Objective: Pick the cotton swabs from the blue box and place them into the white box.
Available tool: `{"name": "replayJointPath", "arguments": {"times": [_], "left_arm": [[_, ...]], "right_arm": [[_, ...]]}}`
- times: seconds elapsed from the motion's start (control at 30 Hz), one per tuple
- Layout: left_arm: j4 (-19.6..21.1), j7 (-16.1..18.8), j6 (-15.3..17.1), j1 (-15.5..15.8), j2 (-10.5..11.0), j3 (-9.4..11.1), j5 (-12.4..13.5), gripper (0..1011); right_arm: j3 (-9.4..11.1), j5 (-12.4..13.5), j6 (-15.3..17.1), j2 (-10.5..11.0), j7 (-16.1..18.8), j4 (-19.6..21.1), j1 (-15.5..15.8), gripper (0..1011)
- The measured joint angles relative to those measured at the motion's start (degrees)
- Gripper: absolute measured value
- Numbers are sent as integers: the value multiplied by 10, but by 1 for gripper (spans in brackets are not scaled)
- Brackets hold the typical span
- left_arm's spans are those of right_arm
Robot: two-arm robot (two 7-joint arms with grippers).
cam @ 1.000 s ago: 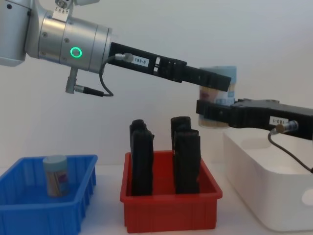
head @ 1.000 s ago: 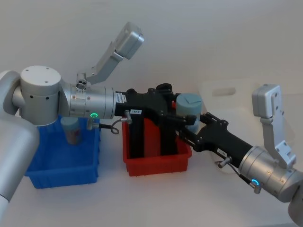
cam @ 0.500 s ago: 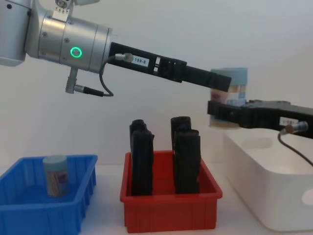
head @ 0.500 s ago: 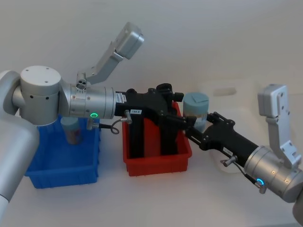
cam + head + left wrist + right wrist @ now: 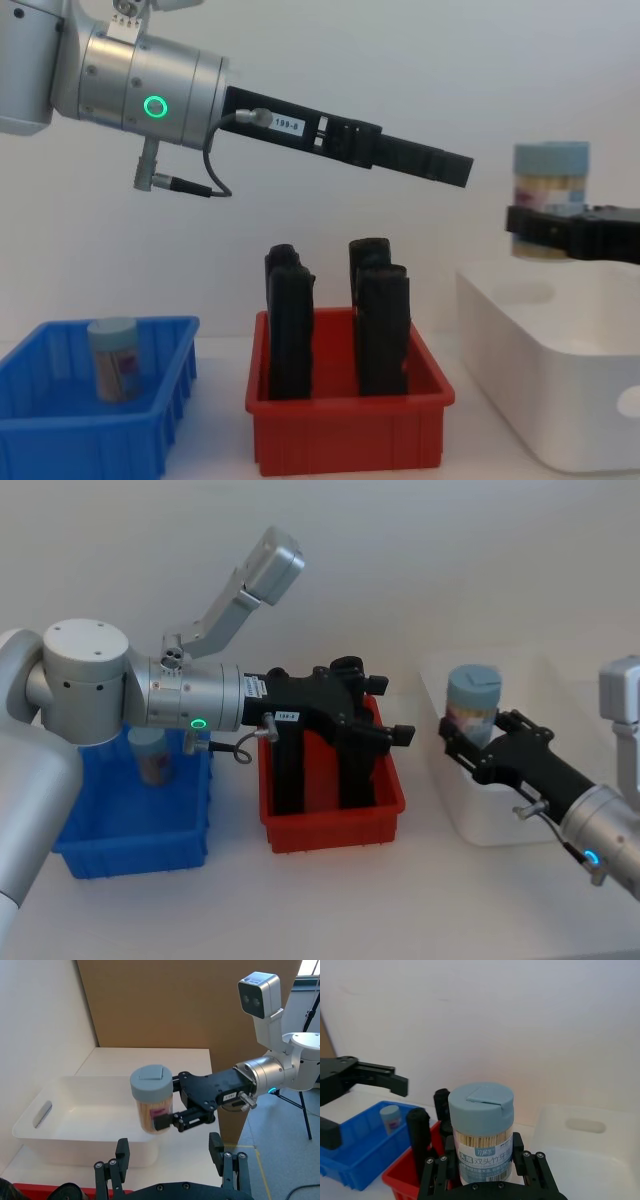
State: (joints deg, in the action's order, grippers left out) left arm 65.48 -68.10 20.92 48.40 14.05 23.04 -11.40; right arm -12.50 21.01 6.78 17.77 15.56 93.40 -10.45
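While the right gripper [image 5: 480, 730] clamps a cotton swab jar [image 5: 472, 688] above the white box [image 5: 480, 825], the left gripper [image 5: 397, 708] hangs wide open (empty) over the red bin [image 5: 335, 830].

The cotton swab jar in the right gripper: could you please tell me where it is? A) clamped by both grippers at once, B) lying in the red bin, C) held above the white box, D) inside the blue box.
C: the right gripper holds the cotton swab jar upright over the white box, apart from the open left gripper above the red bin.
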Motion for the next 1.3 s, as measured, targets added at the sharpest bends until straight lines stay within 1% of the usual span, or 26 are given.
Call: {"name": "replayJointPath", "arguments": {"times": [0.2,0.37,0.43,0.47,0.57,0.83,1.07,1.3], "left_arm": [[0,0,0,0,0,0,0,1004],[0,0,0,0,0,0,0,1004],[0,0,0,0,0,0,0,1004],[0,0,0,0,0,0,0,1004],[0,0,0,0,0,0,0,1004],[0,0,0,0,0,0,0,1004],[0,0,0,0,0,0,0,1004],[0,0,0,0,0,0,0,1004]], "right_arm": [[13,4,1,9,-34,-10,0,639],[20,6,11,10,-57,-27,-11,639],[24,5,16,9,-68,-47,-24,639],[24,5,16,9,-68,-47,-24,639],[26,2,21,6,-74,-74,-40,639],[24,-9,25,-3,-70,-125,-70,639],[19,-19,27,-12,-52,-168,-94,639],[14,-27,27,-18,-37,-200,-109,639]]}}
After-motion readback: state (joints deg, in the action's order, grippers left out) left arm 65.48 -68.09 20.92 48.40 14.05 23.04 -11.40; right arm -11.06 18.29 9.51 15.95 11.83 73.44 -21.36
